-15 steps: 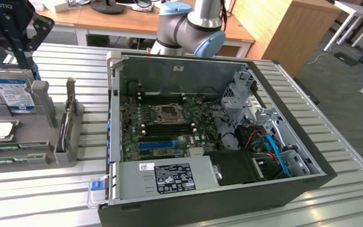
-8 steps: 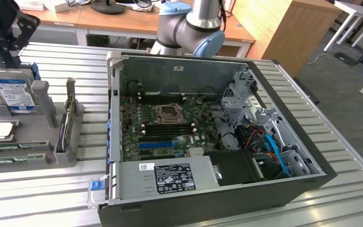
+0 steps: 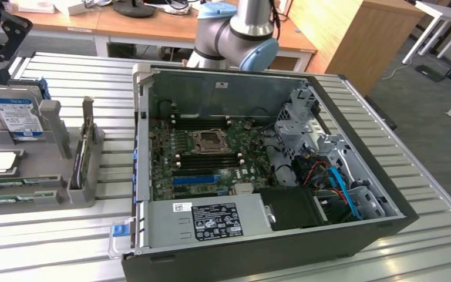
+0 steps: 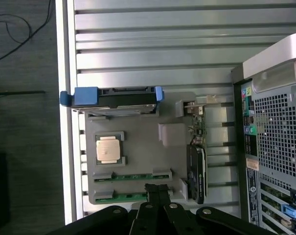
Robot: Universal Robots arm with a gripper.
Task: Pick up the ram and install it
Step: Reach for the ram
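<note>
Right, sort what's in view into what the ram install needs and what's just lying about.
Needed: ram sticks in the grey holder; shut gripper by them; open computer's motherboard.
Lying about: hard drive; processor chip; expansion card.

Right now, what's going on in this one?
The robot's hand, shut and holding nothing, hangs above the grey parts tray beside the open computer case, closest to the two ram sticks. Both sticks lie in their tray slots; none has been picked up or installed yet.
</note>
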